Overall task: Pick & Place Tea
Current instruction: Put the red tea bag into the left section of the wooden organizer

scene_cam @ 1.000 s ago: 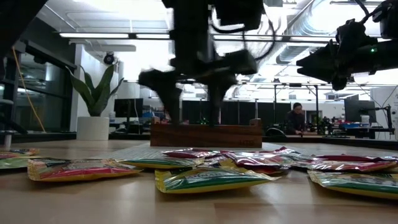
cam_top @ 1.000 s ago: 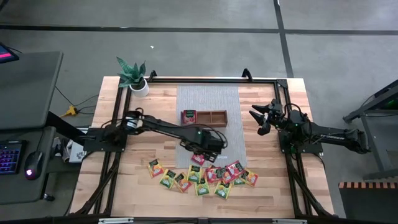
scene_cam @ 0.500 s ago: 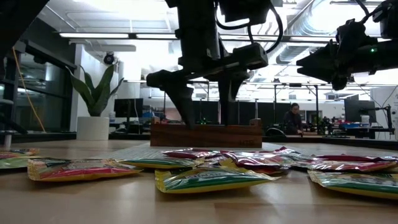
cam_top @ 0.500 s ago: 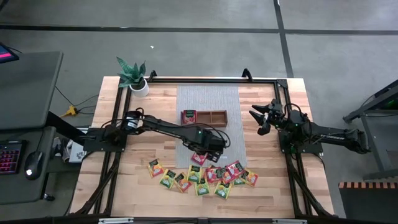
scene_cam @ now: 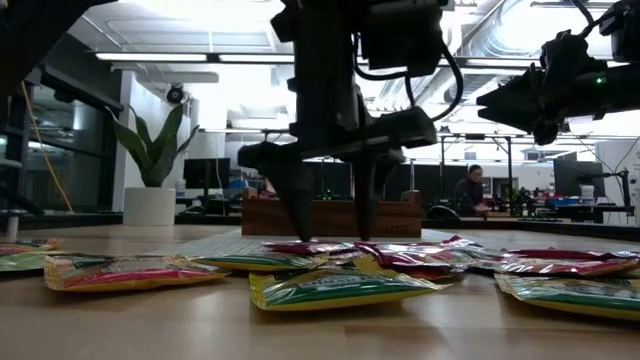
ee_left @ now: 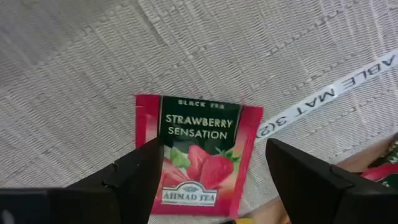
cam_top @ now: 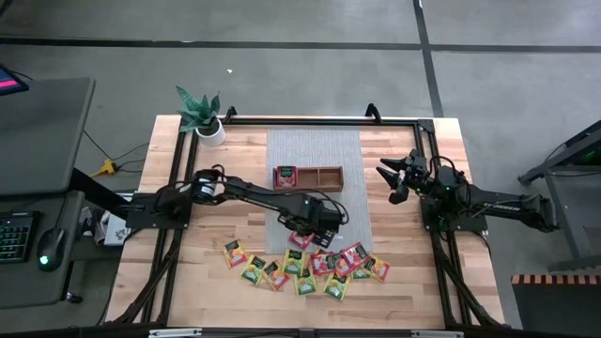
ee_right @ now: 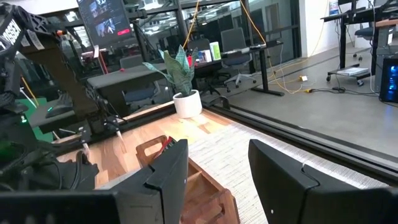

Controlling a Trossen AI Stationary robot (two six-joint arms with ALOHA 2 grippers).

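Here the red tea packet point(ee_left: 198, 155) lies between the open left gripper's point(ee_left: 211, 180) fingers.

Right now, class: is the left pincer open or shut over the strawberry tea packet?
Open. The left pincer has its fingers spread either side of the strawberry tea packet, which lies flat on the mat.

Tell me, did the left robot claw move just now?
Yes. The left gripper dropped lower, its fingers now reaching below the brown wooden tray's top edge toward the red tea packet.

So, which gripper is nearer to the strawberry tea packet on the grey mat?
Left. The left gripper hangs open right above the strawberry tea packet; the right gripper waits far off, beside the wooden tray.
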